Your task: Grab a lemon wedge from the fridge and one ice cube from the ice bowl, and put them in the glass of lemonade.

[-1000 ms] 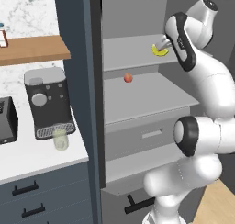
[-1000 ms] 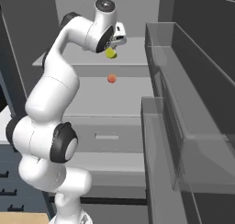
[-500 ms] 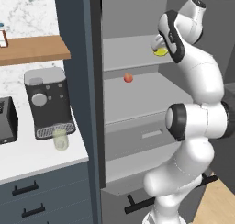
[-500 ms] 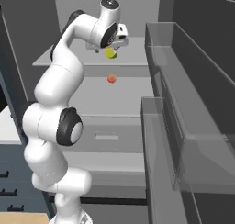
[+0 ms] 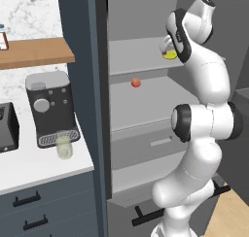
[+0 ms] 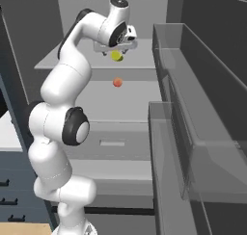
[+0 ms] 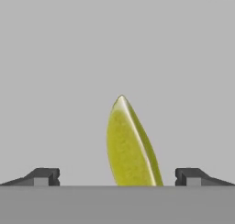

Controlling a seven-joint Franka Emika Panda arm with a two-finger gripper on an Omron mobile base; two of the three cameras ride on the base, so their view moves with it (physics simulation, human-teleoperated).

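Note:
The fridge (image 5: 146, 148) stands open, and the yellow lemon wedge (image 5: 169, 55) (image 6: 116, 56) (image 7: 131, 147) lies on its upper grey shelf. My gripper (image 5: 168, 50) (image 6: 116, 52) (image 7: 117, 176) hangs directly over the wedge, open, with one fingertip on each side of it and a clear gap to both. The glass of lemonade (image 5: 63, 146) stands on the white counter in front of the coffee machine. The ice bowl is out of view.
A small red round fruit (image 5: 135, 82) (image 6: 117, 82) rests on the shelf below. A grey drawer (image 5: 151, 146) sits lower in the fridge. The open door with clear bins (image 6: 193, 133) fills the right side. A black coffee machine (image 5: 51, 107) and a toaster (image 5: 6, 129) stand on the counter.
The arm has reached further into the fridge and the gripper has come down over the lemon wedge. The jaws stay wide open.

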